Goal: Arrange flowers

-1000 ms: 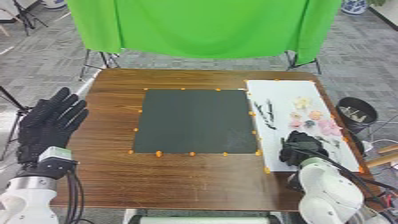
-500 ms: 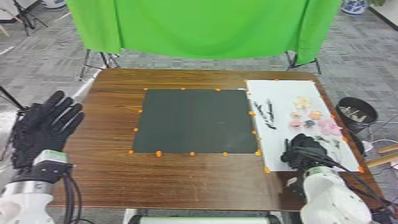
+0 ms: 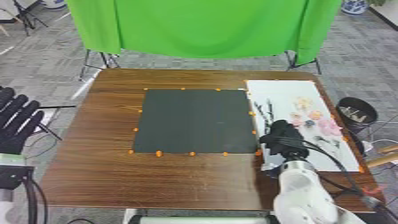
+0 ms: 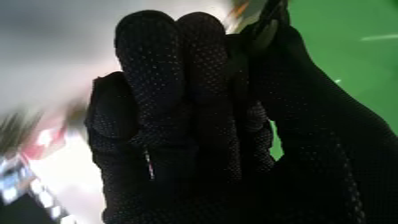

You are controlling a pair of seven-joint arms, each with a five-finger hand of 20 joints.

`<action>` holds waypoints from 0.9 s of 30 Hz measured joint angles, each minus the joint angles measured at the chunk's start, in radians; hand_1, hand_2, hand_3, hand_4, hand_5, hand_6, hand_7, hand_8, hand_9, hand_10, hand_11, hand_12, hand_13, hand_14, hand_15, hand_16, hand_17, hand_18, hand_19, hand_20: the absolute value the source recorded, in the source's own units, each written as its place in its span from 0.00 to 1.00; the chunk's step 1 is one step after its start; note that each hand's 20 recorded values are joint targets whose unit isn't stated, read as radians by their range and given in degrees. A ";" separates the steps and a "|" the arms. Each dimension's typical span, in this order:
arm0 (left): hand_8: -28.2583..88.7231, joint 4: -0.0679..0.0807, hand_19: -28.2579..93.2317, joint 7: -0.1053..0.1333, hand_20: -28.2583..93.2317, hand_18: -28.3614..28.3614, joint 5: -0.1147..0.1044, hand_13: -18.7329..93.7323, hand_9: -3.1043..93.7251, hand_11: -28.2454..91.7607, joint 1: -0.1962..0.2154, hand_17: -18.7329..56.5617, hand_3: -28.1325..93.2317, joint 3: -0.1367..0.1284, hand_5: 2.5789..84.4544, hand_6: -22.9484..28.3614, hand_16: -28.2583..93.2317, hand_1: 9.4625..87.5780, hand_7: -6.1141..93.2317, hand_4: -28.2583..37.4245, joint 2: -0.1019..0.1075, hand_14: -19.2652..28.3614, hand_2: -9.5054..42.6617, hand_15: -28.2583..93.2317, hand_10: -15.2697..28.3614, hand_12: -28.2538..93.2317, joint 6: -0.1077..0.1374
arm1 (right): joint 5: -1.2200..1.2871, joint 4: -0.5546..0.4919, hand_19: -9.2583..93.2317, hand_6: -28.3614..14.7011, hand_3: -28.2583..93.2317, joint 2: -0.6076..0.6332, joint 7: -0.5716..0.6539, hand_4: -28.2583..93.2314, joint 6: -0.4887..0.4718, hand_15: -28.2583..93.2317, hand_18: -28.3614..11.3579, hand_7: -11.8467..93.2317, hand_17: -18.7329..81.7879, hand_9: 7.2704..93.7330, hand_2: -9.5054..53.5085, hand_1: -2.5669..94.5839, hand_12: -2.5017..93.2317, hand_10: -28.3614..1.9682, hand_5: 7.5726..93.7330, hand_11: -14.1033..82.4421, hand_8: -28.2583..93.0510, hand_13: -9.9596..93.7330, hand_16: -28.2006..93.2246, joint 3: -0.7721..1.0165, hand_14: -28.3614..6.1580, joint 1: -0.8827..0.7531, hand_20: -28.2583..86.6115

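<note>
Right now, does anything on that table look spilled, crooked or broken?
Nothing stands out. The flowers lie loosely on the white sheet, which seems normal for arranging. The orange dots line the edges of the dark mat, so they look like deliberate markers, not spills.

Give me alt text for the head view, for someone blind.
The right robot hand is over the near left part of a white sheet, near pale flowers, beside a dark mat on a wooden table. The open left robot hand is left of the table.

The left hand (image 3: 11, 136) spreads its fingers while the right hand (image 3: 282, 141) (also gloved) pinches.
</note>
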 measured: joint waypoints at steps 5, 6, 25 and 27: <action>0.18 0.012 0.52 0.011 0.29 0.75 -0.011 0.40 0.41 0.37 -0.009 0.19 0.78 0.052 0.50 0.62 0.18 0.21 0.17 0.00 0.002 0.74 0.48 0.50 0.71 0.33 0.002 | 0.077 0.106 0.91 0.64 0.89 -0.080 0.047 0.17 0.001 0.49 0.13 0.78 0.67 0.98 0.00 0.55 0.55 0.70 0.63 0.30 0.36 0.94 0.64 -0.195 0.69 0.213 0.53; 0.18 0.014 0.52 0.011 0.29 0.75 -0.014 0.40 0.41 0.37 -0.018 0.19 0.76 0.062 0.50 0.62 0.18 0.21 0.17 0.00 0.002 0.74 0.49 0.50 0.72 0.33 0.003 | 0.082 0.122 0.91 0.64 0.90 -0.103 0.074 0.17 0.001 0.49 0.13 0.78 0.68 0.98 0.00 0.55 0.55 0.70 0.63 0.30 0.36 0.94 0.64 -0.226 0.69 0.251 0.53; 0.18 0.025 0.52 0.000 0.30 0.75 0.037 0.40 0.41 0.37 -0.104 0.19 0.80 0.121 0.50 0.63 0.18 0.21 0.17 0.00 0.077 0.74 0.45 0.50 0.72 0.33 0.078 | 0.186 0.355 0.94 0.66 0.92 -0.433 0.162 0.18 -0.174 0.51 0.09 0.80 0.69 1.00 0.00 0.51 0.55 0.69 0.64 0.33 0.33 0.96 0.62 -0.549 0.66 0.648 0.50; 0.18 0.025 0.52 -0.015 0.30 0.75 0.051 0.40 0.41 0.37 -0.120 0.19 0.80 0.131 0.50 0.63 0.18 0.21 0.17 0.00 0.082 0.74 0.45 0.50 0.72 0.33 0.080 | 0.185 0.380 0.95 0.67 0.92 -0.462 0.172 0.18 -0.186 0.51 0.09 0.81 0.69 1.00 0.00 0.50 0.55 0.69 0.64 0.33 0.33 0.96 0.62 -0.547 0.66 0.642 0.50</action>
